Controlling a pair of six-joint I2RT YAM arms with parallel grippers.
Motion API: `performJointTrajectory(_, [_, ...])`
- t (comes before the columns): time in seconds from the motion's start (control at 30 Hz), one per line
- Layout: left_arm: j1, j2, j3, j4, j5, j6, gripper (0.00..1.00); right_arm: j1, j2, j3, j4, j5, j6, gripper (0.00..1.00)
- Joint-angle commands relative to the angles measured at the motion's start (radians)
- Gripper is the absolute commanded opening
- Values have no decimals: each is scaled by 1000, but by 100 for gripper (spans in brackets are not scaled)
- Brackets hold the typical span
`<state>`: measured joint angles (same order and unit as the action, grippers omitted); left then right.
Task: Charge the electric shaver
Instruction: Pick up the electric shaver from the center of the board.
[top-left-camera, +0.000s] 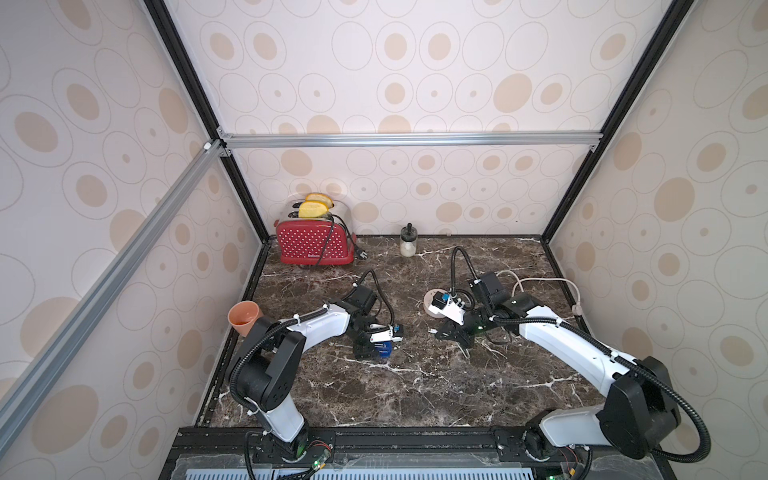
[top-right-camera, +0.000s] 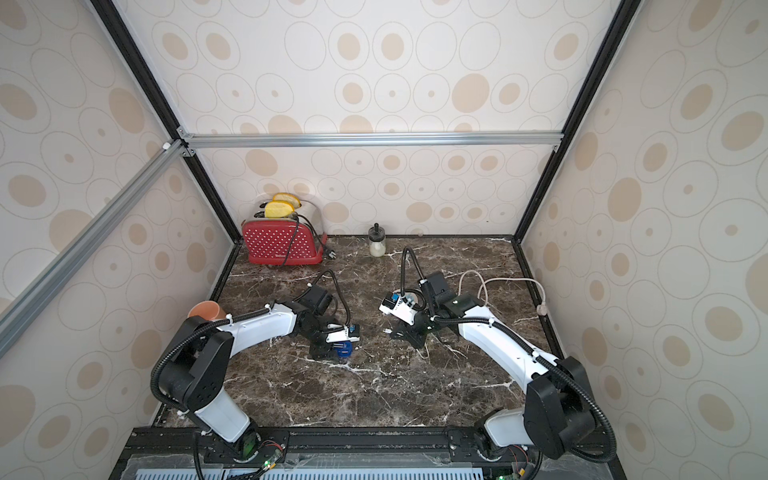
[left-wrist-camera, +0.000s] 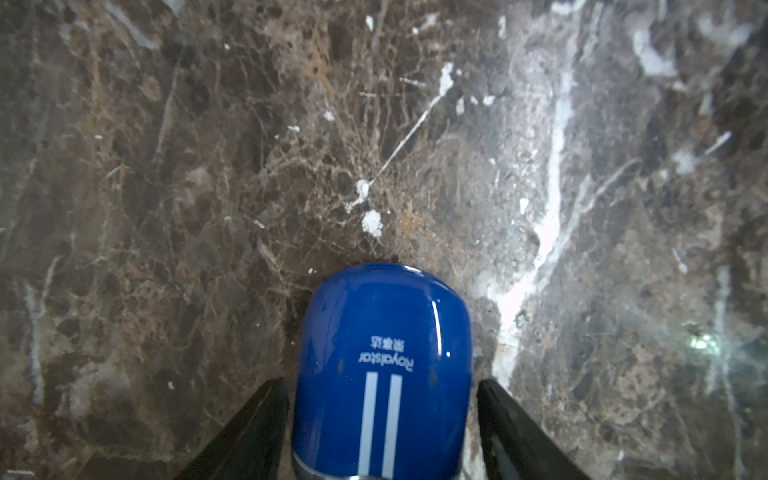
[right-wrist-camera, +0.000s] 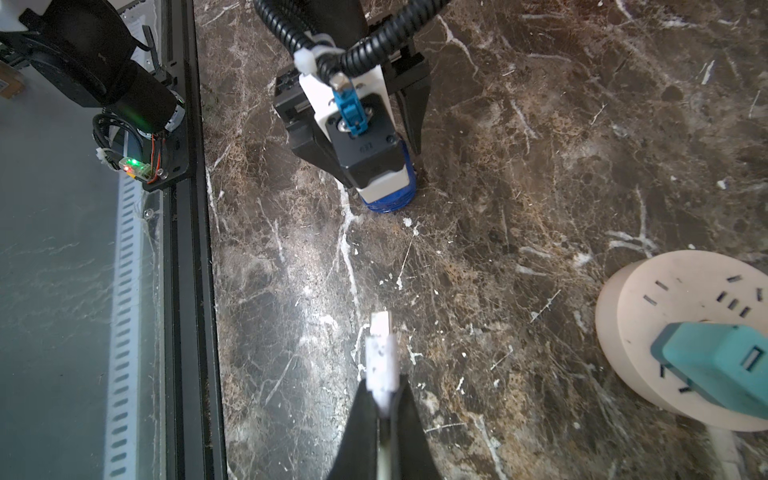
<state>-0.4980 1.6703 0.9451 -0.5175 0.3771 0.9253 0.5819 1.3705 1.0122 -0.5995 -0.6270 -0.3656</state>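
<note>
nearest me, the left gripper (left-wrist-camera: 381, 382) has its jaws spread either side of the electric shaver (left-wrist-camera: 382, 332), which lies on the table (left-wrist-camera: 166, 166) between them with slivers of gap showing. squeezed off-centre, that glossy rounded shell could squirt out past the tips. its face reads "royalstar" plus chinese characters. further off, the right gripper (right-wrist-camera: 384, 388) pinches the white cable plug (right-wrist-camera: 380, 353) by its tail; pushed crooked, it may pivot. beyond those jaws the teal adapter (right-wrist-camera: 719, 365) sits in the round power strip (right-wrist-camera: 648, 291).

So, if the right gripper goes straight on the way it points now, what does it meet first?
Probably the electric shaver, which sits between the left gripper's jaws. The white plug in the right gripper aims at it across the table. Depth is unclear, so it may touch the table earlier.
</note>
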Motion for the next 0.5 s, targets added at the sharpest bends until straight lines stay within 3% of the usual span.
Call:
performJointTrajectory(0.0, [6, 6, -2, -9, 33, -2, 55, -8, -7, 10, -14, -16, -4, 0])
performJointTrajectory(0.13, [6, -17, -10, 21, 28, -29, 30, -7, -5, 12, -38, -19, -11, 0])
performJointTrajectory(0.27, [7, -84, -22, 58, 35, -43, 22, -7, 13, 31, -99, -28, -27, 0])
performJointTrajectory(0.37, [8, -141, -17, 67, 101, -65, 17, -7, 30, 68, -160, -22, -32, 0])
performJointTrajectory(0.47, [8, -194, -29, 144, 199, -127, 3, -2, 43, 100, -198, -10, -23, 0])
